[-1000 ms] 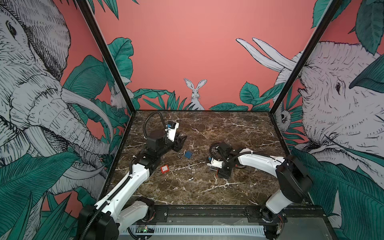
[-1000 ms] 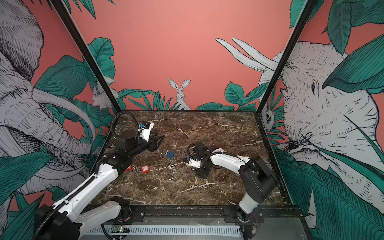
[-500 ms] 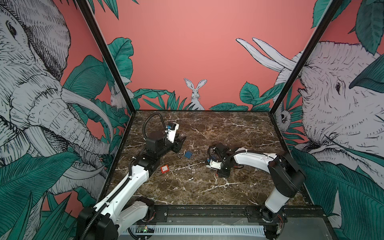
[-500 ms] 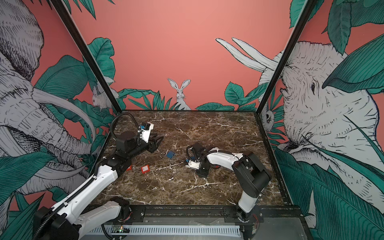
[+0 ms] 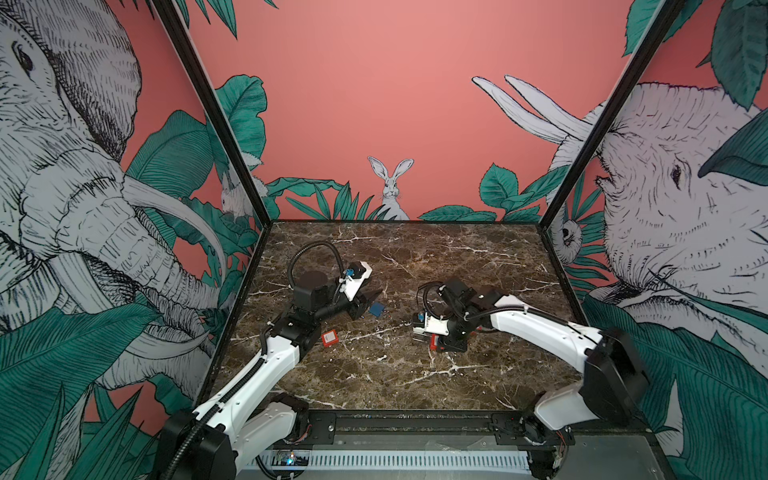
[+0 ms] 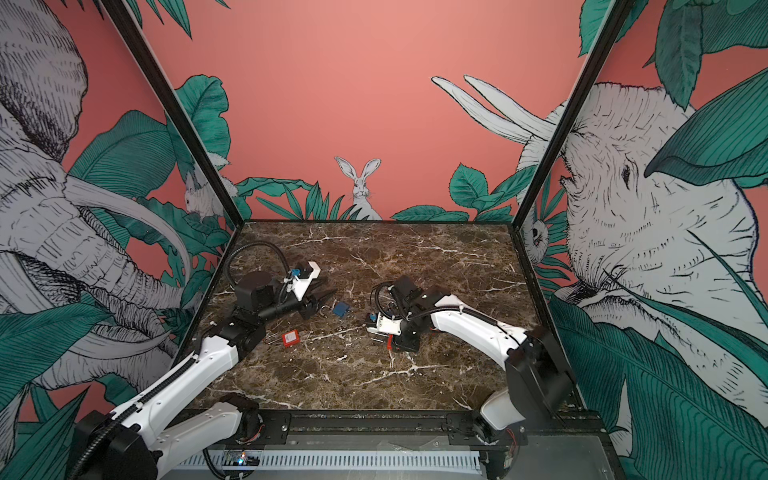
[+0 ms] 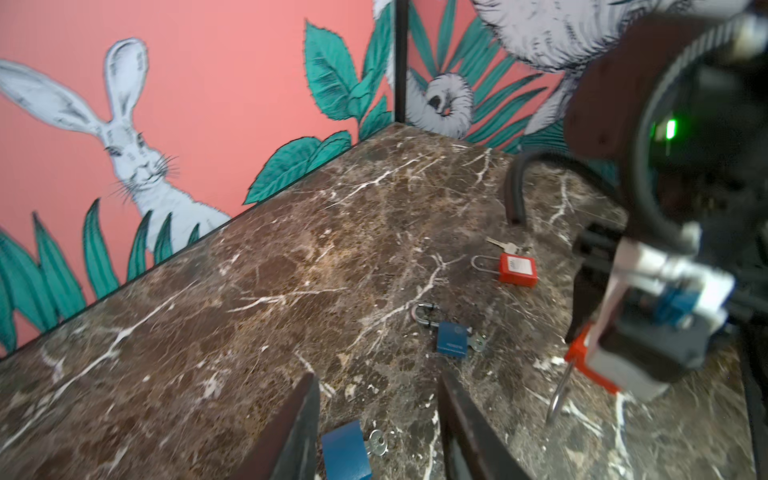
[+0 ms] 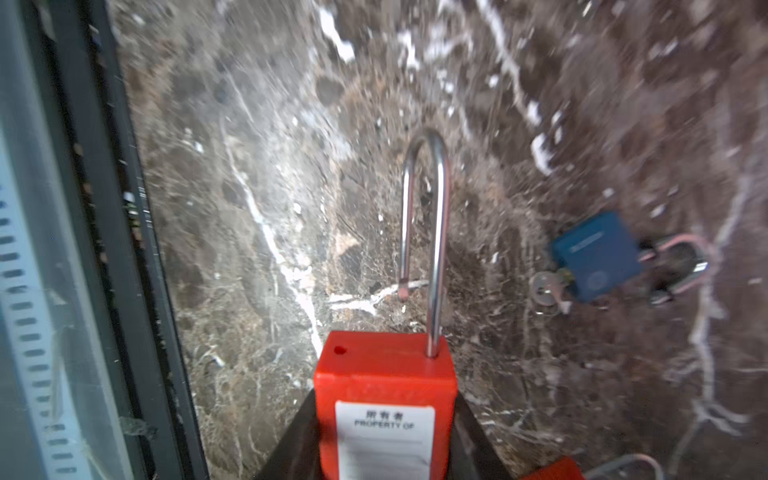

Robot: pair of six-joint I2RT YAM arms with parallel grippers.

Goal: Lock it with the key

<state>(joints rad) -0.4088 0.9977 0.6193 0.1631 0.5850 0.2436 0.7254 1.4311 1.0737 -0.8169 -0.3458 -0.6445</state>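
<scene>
My right gripper [image 8: 384, 401] is shut on the body of a red padlock [image 8: 384, 374] with a white label. Its steel shackle [image 8: 432, 216] stands open, one leg out of the body; I see no key in it. In both top views this gripper [image 5: 434, 343] sits low over the middle of the table. My left gripper [image 7: 376, 378] is open and low, with a blue padlock [image 7: 345, 451] lying between its fingers, a silver key [image 7: 378, 442] in it. In a top view that blue padlock [image 5: 376, 308] lies just past the left gripper [image 5: 370, 300].
A second blue padlock [image 7: 452, 338] with a key lies on the marble. Farther off is a red padlock [image 7: 517, 269] with a key [image 7: 505, 245]. Another red padlock [image 5: 330, 338] lies beside the left arm. The front rail [image 8: 124, 249] runs close to the right gripper.
The right gripper's jaws have shut on the red padlock and the right arm's elbow has shifted. The left gripper has moved forward and down toward the blue padlock.
</scene>
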